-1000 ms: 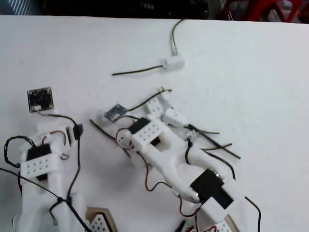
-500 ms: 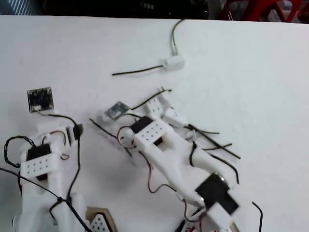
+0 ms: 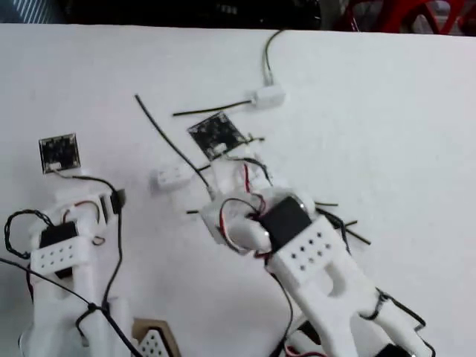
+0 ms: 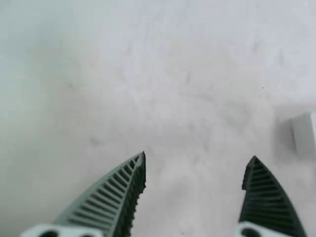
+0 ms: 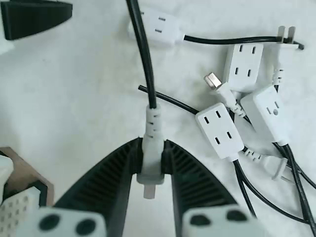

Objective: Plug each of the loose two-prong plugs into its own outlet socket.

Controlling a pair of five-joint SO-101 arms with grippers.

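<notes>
The right gripper (image 5: 151, 148) is clamped on a pale two-prong plug (image 5: 150, 165) – its ribbed black fingers (image 5: 113, 173) press on both flanks, and the plug's blunt end juts out behind them toward the wrist. From the plug's strain relief a black cord (image 5: 140, 54) runs away across the white table (image 3: 387, 111). In the high view this cord (image 3: 167, 137) rises as a long slanted line from the right arm (image 3: 312, 260).

Just beside the cord lies a single socket (image 5: 159, 23), slots up, also seen in the high view (image 3: 172, 177). Off to one side sits a cluster of three sockets (image 5: 219, 129) – all slots up, close together among tangled cords. Loose plugs lie among them: one with bare prongs (image 5: 285, 35), another at the cluster's near edge (image 5: 274, 169). A further socket (image 3: 268, 97) lies well apart, nearer the table's far edge.

The left gripper (image 4: 197, 160) hangs over bare table with its fingers spread wide, nothing between them. The left arm (image 3: 63, 253) is well apart from the sockets.

The markings on the wrist camera board (image 3: 216, 134) are too small to read.
</notes>
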